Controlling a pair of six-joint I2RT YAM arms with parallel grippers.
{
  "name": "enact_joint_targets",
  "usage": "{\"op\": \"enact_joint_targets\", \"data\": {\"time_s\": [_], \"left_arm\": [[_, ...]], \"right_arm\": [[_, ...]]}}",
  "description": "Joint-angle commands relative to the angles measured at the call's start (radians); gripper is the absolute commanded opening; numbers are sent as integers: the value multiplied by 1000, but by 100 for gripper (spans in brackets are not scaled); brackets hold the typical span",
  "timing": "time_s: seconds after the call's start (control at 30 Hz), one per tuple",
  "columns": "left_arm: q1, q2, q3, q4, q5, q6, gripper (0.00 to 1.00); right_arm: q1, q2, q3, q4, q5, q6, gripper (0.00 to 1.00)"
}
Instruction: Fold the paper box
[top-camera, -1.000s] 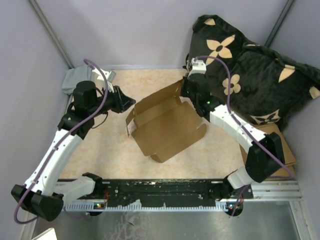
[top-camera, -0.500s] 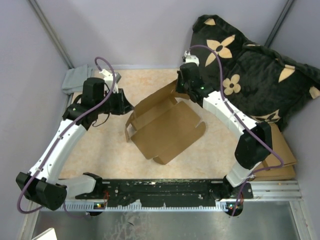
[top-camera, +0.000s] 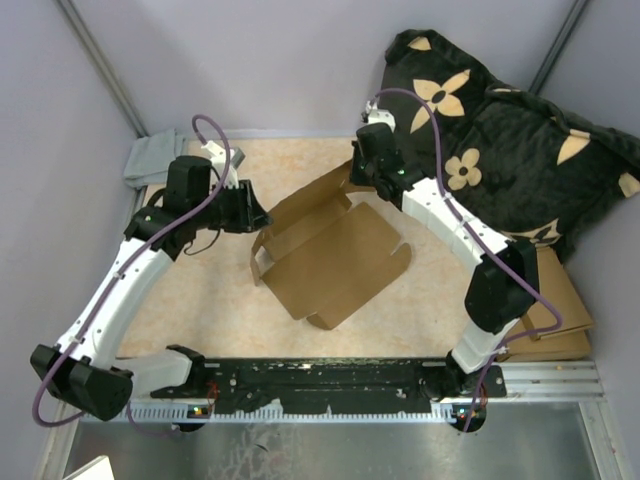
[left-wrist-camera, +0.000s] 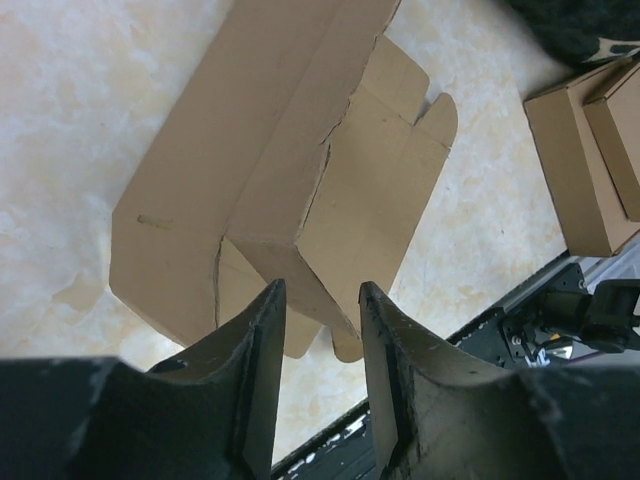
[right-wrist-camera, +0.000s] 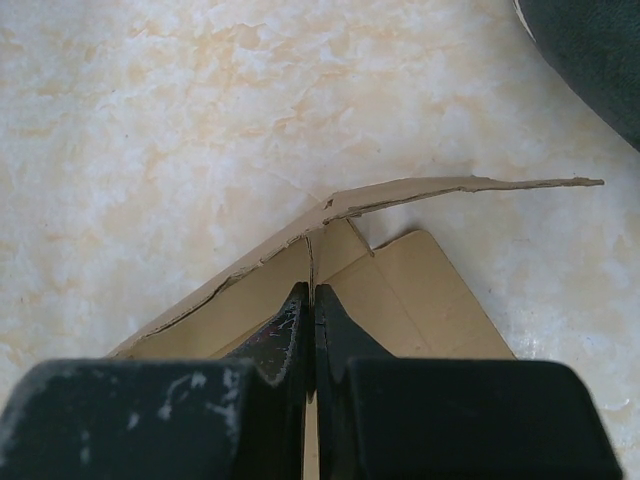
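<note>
The paper box (top-camera: 335, 255) is plain brown cardboard, lying partly folded in the middle of the table with its side walls raised. My right gripper (top-camera: 360, 185) is at the box's far edge. In the right wrist view the gripper (right-wrist-camera: 312, 296) is shut on a thin upright flap of the box (right-wrist-camera: 420, 290). My left gripper (top-camera: 258, 213) is open at the box's left end. In the left wrist view the gripper (left-wrist-camera: 315, 300) has a folded corner of the box (left-wrist-camera: 300, 130) just beyond its fingertips, not gripped.
A black cushion with beige flowers (top-camera: 500, 150) fills the back right corner. Folded cardboard boxes (top-camera: 555, 310) are stacked at the right edge and show in the left wrist view (left-wrist-camera: 590, 170). A grey cloth (top-camera: 150, 158) lies at the back left. A black rail (top-camera: 320, 380) runs along the near edge.
My right gripper has stayed almost in place with the far flap held in it. The box is still in about the same place. My left gripper has edged closer to the box's left end.
</note>
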Motion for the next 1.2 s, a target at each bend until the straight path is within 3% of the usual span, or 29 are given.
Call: {"op": "enact_joint_targets", "data": {"time_s": [0.0, 0.43, 0.8, 1.07, 1.17], "left_arm": [[-21, 15, 34, -15, 8, -29, 42], [-48, 80, 38, -56, -124, -12, 31], [-48, 98, 84, -137, -275, 16, 31], [-49, 114, 49, -107, -287, 13, 31], [-49, 119, 44, -96, -295, 12, 24]], "right_arm": [[2, 15, 66, -14, 0, -1, 0], [2, -14, 46, -19, 2, -23, 0], [2, -91, -17, -35, 15, -29, 0], [2, -150, -94, -20, -17, -4, 0], [2, -160, -102, -26, -33, 1, 0]]}}
